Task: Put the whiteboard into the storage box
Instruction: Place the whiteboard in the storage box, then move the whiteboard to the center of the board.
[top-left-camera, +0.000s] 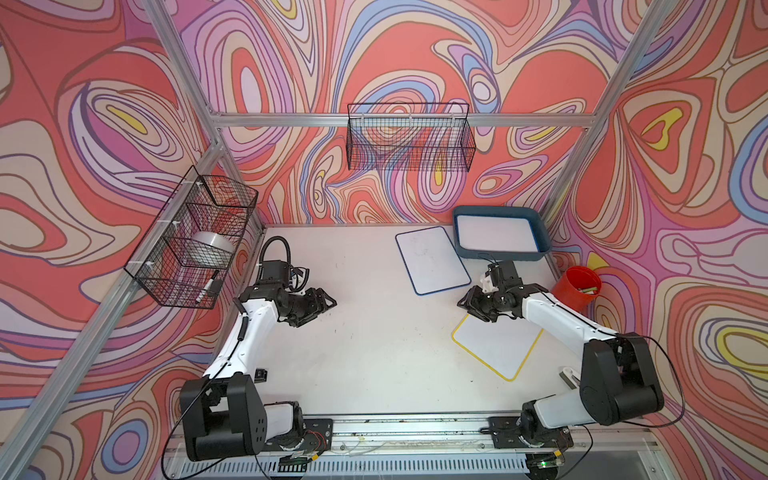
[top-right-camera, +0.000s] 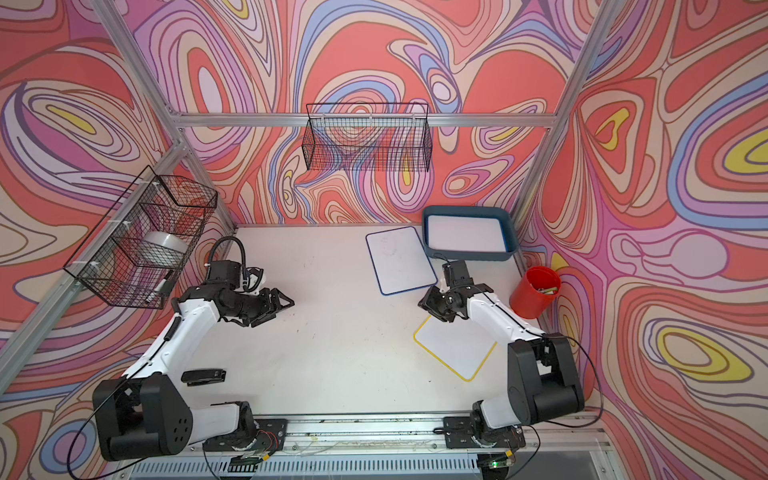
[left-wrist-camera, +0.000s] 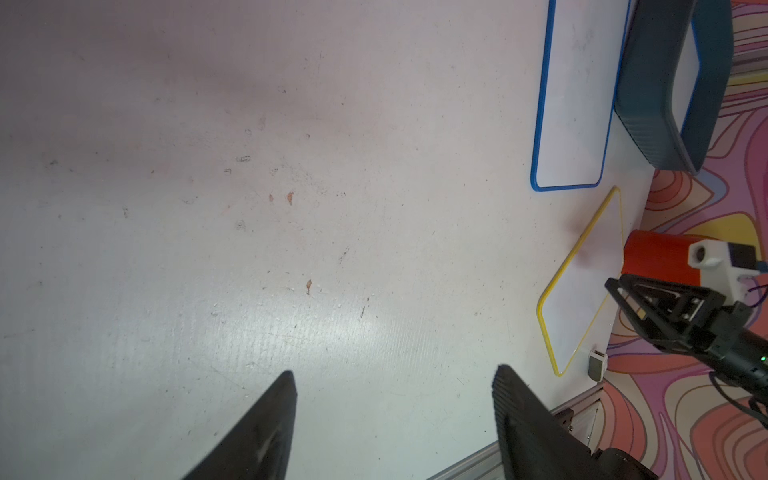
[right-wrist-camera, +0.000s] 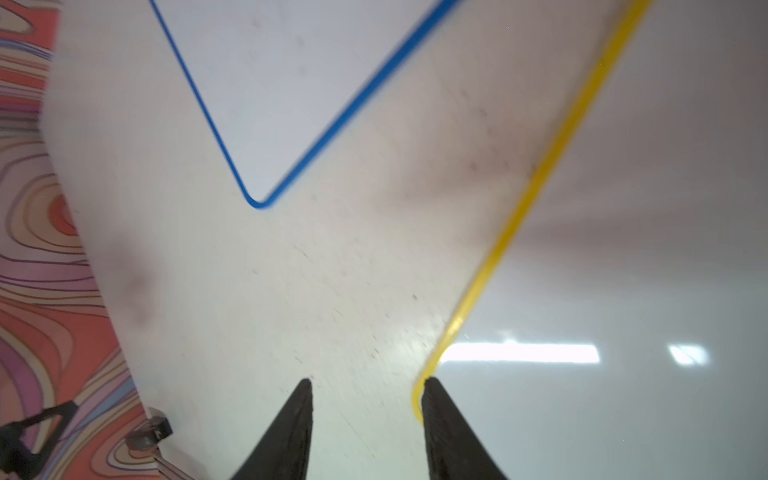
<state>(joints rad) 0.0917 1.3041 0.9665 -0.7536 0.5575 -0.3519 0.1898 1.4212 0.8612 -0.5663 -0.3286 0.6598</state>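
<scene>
The storage box (top-left-camera: 505, 254), a shallow teal-blue plastic tray with rounded corners and a flared rim, sat at the table's 1 o'clock corner. Its long axis ran from 9 to 3 o'clock. We saw a glossy, flat rectangular whiteboard (top-left-camera: 494, 235) lying inside it, aligned the same way.

Just beside the box, on its 9 o'clock side, a thin, round-cornered blue-framed whiteboard (top-left-camera: 432, 259) lay flat on the scuffed matte white table (top-left-camera: 374, 353). It was faintly smudged, and its long axis pointed from 11 to 5 o'clock.

A yellow-framed whiteboard (top-left-camera: 496, 347) lay near 4 o'clock with its long axis running roughly 10 to 4.

The right gripper (right-wrist-camera: 368, 382) hung over that board's 10 o'clock corner. Its jaws were moderately parted with only bare table between them. One ribbed black fingertip (right-wrist-camera: 434, 397) sat at the rounded yellow corner, but we could not tell whether it touched.

The left gripper (left-wrist-camera: 394, 371) hung near 9 o'clock with its jaws wide and empty.
</scene>
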